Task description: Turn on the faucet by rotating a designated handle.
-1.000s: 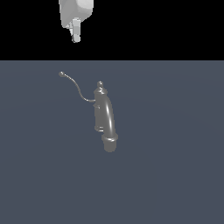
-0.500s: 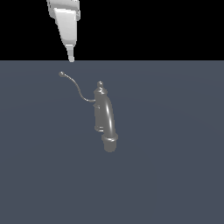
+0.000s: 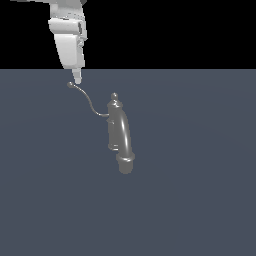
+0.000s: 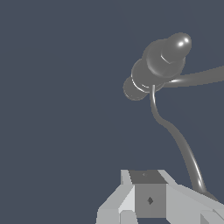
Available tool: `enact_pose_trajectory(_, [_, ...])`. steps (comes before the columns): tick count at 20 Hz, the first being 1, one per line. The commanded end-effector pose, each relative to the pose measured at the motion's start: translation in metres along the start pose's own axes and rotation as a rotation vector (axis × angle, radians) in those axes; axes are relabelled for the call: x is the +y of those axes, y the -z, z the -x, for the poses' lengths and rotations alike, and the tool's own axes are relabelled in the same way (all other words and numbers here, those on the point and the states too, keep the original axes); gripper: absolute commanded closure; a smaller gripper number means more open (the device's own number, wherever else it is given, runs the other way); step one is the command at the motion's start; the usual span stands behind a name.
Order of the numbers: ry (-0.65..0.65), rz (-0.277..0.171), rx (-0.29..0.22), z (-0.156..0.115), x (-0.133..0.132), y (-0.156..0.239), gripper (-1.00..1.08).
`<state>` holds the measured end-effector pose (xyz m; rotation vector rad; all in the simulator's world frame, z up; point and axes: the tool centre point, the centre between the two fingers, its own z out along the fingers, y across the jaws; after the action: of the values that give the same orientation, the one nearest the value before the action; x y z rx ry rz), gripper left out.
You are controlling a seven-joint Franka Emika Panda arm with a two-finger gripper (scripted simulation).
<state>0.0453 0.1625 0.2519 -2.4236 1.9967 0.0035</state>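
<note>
The grey metallic faucet (image 3: 115, 117) stands on the dark blue-grey floor, with its thick arched spout (image 3: 125, 142) coming toward the camera. The handle (image 3: 89, 103), a thin curved lever, runs from the body to a small ball tip (image 3: 70, 84) at the exterior view's left. My gripper (image 3: 76, 78) hangs fingers down, shut and empty, just above and slightly right of that ball tip, close to touching it. In the wrist view the faucet (image 4: 157, 65) is seen from above. The handle (image 4: 186, 148) curves toward my gripper (image 4: 146, 183) and ends beside the fingers.
A flat blue-grey floor (image 3: 200, 200) surrounds the faucet. Nothing else stands on it.
My gripper has come down and moved to the exterior view's left, from high above the floor to just above the handle's ball tip. The faucet and handle have not moved.
</note>
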Motion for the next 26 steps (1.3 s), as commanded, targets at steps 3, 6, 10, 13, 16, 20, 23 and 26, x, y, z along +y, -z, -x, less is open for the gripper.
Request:
enact_pose_trajectory(3, [-0.028, -0.001, 0.002, 0.004, -0.004, -0.008, 1.08])
enact_pose_trajectory(6, [-0.033, 0.000, 0.003, 0.004, -0.005, -0.009, 1.08])
enact_pose_trajectory(10, [-0.032, 0.000, 0.003, 0.004, -0.004, -0.009, 1.08])
enact_pose_trajectory(13, [-0.032, 0.000, 0.003, 0.004, 0.004, -0.009, 1.08])
enact_pose_trajectory(16, [-0.032, 0.000, 0.003, 0.005, 0.013, -0.009, 1.08])
enact_pose_trajectory(20, [-0.032, 0.000, 0.003, 0.005, 0.024, -0.010, 1.08])
enact_pose_trajectory(23, [-0.032, 0.000, 0.003, 0.005, 0.033, -0.010, 1.08])
enact_pose_trajectory(26, [-0.032, 0.000, 0.003, 0.005, 0.042, -0.010, 1.08])
